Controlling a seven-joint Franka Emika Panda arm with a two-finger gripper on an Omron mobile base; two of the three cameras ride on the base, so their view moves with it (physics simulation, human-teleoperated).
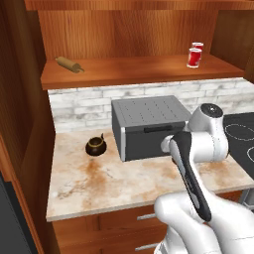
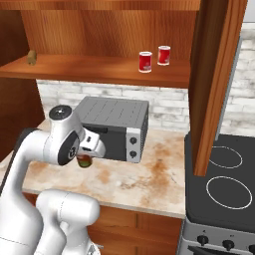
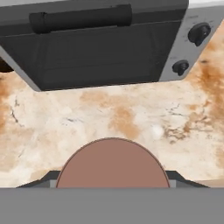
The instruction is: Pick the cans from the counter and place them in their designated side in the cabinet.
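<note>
Pincer [image 3: 112, 180] is clamping a dark brownish-red can with a green label [image 2: 85, 161]. In the hand view the can's flat round top is sitting between the two dark fingertips [image 3: 47, 177], so I am reading this as a firm hold, not a release. The pincer is pointing down at the beige marble-patterned counter [image 3: 131, 118], which is keeping the can upright. The can is hanging above the counter, just in front of the grey box-shaped toaster oven [image 3: 100, 48], whose dark glass door and two knobs are facing the hand.

A squat dark round pot [image 1: 95, 146] is standing on the counter to the left of the oven, apart from it. A black stovetop [image 2: 219, 184] is lying to the right of the counter.

Above, two bright red cans with white bands [image 1: 194, 57] are standing close together toward the right end of the plank shelf of the open reddish-brown wooden cabinet [image 1: 129, 72]. A tan wooden rolling pin [image 1: 69, 64] is lying at the left end. Judgement: the right end is serving as the can side, so the held can is probably heading there. The lift will need to clear the oven top and the shelf's front edge. A careless approach could knock over the two standing cans.
</note>
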